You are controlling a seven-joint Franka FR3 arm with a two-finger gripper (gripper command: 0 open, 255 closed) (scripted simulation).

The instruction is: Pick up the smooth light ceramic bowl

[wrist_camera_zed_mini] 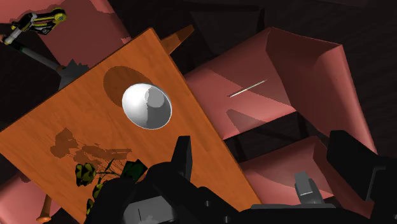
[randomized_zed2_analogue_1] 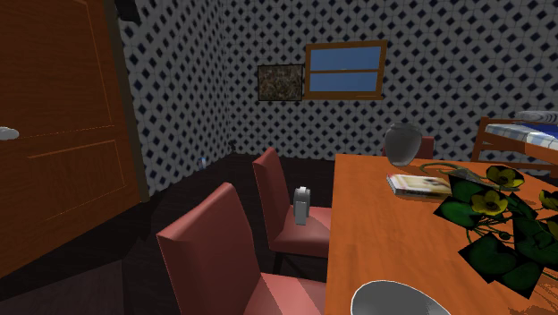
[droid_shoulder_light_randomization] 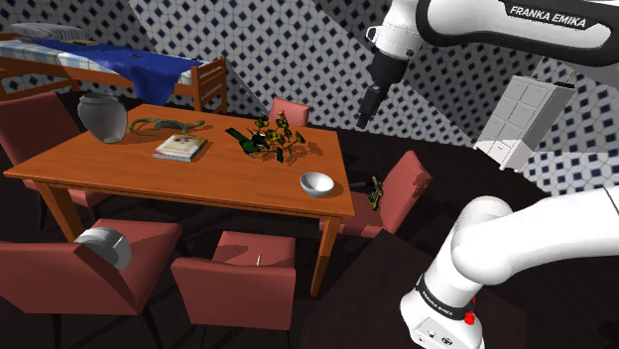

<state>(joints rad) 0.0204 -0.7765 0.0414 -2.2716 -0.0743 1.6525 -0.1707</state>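
Wrist view: pale bowl (wrist_camera_zed_mini: 147, 106) empty on the wooden table (wrist_camera_zed_mini: 70, 118), fingers (wrist_camera_zed_mini: 182, 158) apart and released.

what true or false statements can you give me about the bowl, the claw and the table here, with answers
1. The light bowl sits on the table near a corner. True.
2. The claw is shut on the bowl. False: it is open, up in the air and clear of the bowl, holding nothing.
3. A book lies flat on the table. True.
4. The bowl is stacked on the book. False: they lie well apart, each on the bare tabletop.
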